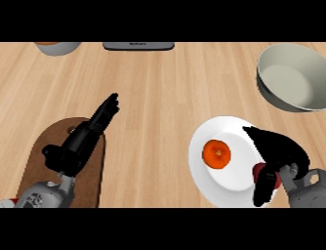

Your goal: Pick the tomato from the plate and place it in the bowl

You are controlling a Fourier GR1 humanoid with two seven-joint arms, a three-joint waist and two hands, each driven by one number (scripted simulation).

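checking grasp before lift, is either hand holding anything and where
Nothing is held. The right hand hangs over the plate beside the tomato; the left hand is open over the board.

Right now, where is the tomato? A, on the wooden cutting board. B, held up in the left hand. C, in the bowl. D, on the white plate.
D: the tomato sits on the white plate, beside the right hand; the bowl at upper right holds nothing.

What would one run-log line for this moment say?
stage: reaching | tomato: on plate | right hand: open, beside tomato | left hand: open, idle | bowl: empty
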